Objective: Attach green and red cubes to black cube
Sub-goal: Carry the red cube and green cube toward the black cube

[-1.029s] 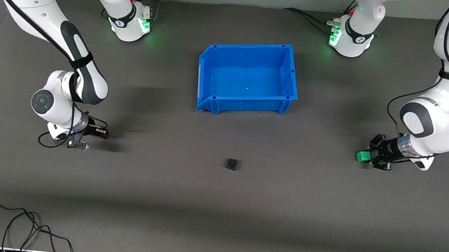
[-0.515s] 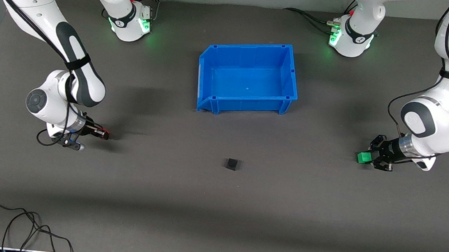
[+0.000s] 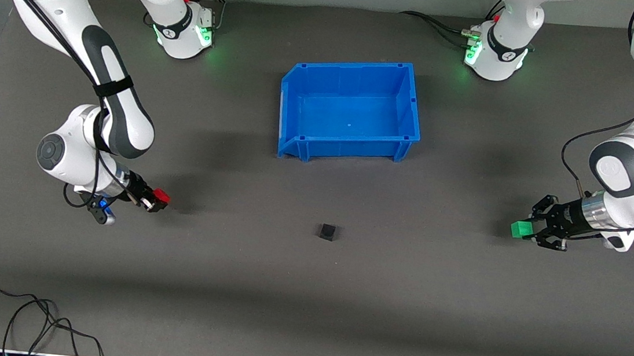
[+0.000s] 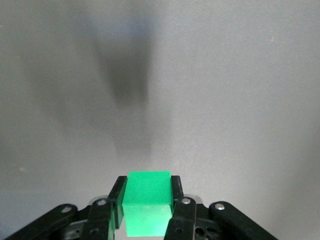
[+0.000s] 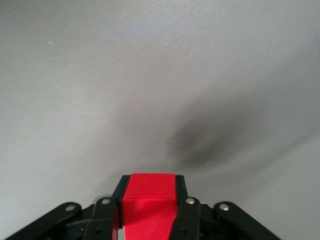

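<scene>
The black cube (image 3: 327, 232) rests alone on the dark mat, nearer the front camera than the blue bin. My left gripper (image 3: 523, 230) is shut on the green cube (image 3: 519, 229), lifted over the mat at the left arm's end; the wrist view shows the green cube (image 4: 146, 202) clamped between both fingers (image 4: 175, 189). My right gripper (image 3: 158, 197) is shut on the red cube (image 3: 161, 195), over the mat at the right arm's end; in its wrist view the red cube (image 5: 148, 202) fills the gap between the fingers (image 5: 180, 189).
An empty blue bin (image 3: 408, 102) stands mid-table, farther from the front camera than the black cube. A loose black cable (image 3: 18, 318) coils near the front edge at the right arm's end. Bare mat lies between each gripper and the black cube.
Both grippers have lifted their cubes off the mat. The right gripper swung the red cube toward the middle; the left gripper shifted slightly outward and lower in the view with the green cube.
</scene>
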You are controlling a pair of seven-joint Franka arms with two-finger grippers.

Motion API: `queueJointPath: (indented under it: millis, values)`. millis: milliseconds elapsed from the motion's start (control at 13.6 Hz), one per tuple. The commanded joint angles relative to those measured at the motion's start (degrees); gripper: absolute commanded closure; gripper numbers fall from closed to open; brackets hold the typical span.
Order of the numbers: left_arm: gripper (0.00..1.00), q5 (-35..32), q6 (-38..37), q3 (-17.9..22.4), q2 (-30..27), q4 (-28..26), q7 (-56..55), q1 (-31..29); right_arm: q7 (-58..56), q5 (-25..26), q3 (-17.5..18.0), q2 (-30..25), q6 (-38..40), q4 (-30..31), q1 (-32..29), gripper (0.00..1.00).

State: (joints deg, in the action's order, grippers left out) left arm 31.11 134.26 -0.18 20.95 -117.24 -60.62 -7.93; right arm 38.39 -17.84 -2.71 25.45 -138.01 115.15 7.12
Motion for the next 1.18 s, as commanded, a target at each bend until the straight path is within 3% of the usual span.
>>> queueJointPath:
  millis: [0, 221, 515, 882, 1103]
  values:
    - [0.95, 1.05, 0.38, 0.35, 0.05, 0.09, -0.02, 2.91, 14.12, -0.35, -0.55, 1.44, 2.48, -4.75, 3.59, 1.00]
    - [0.95, 3.42, 2.66, 0.35, 0.49, 0.09, -0.99, 6.33, 29.05, 0.69, -0.81, 3.99, 2.57, -9.31, 8.07, 1.00]
    - [0.93, 4.84, 7.58, 0.35, 1.81, 0.00, -5.98, 12.31, 53.76, 10.89, -0.72, 10.92, 5.62, -19.32, 15.09, 1.00]
    - [0.93, 5.19, 14.35, 0.35, 3.39, 0.09, -15.47, 20.92, 73.11, 10.90, -0.46, 20.06, 14.86, -36.55, 20.37, 1.00]
    - [0.93, 5.27, 16.80, 0.35, 3.83, 0.09, -16.72, 26.01, 82.69, 10.99, -0.46, 23.32, 15.92, -41.92, 23.01, 1.00]
